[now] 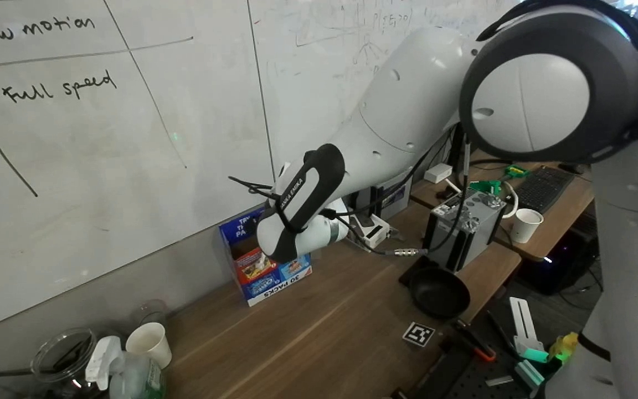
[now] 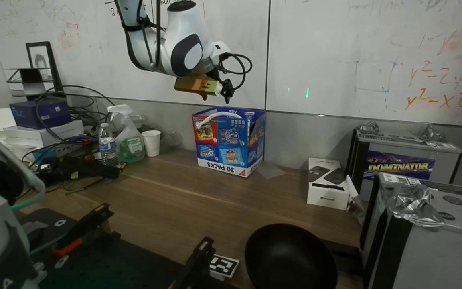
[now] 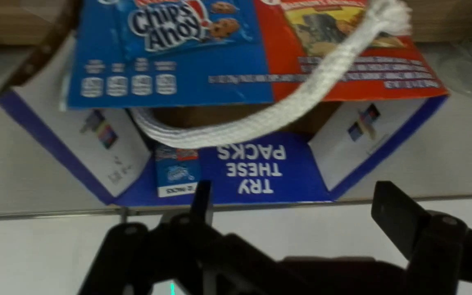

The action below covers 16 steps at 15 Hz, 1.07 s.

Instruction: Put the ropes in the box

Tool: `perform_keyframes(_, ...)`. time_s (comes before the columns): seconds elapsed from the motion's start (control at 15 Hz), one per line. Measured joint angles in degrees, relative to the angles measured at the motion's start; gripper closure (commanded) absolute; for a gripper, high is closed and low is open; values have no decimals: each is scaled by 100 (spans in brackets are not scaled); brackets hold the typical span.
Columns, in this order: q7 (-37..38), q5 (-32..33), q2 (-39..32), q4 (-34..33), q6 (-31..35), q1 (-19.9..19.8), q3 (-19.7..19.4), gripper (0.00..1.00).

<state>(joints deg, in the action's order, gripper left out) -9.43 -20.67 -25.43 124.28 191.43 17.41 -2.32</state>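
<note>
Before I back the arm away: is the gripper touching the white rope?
Apart. In the wrist view, the open gripper stands clear of the white rope: the blue box flap shows in the gap between them.

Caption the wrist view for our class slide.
A white rope drapes over the edge of the snack box, one end outside, with the gripper open.
</note>
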Motion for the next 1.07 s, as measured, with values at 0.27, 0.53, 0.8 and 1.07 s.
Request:
perform_keyframes(0.27,-518,-1117,-314,199,-709,1623,-1771,0)
perform_keyframes(0.53,302,-618,-765,-86,-2583,3126,-3200,0)
perform_keyframes(0.8,1705,1020,-737,-706,-3459,2810,-2651,0)
perform_keyframes(1.07,2285,1876,-735,-1197,-3794,1947,-1790,0)
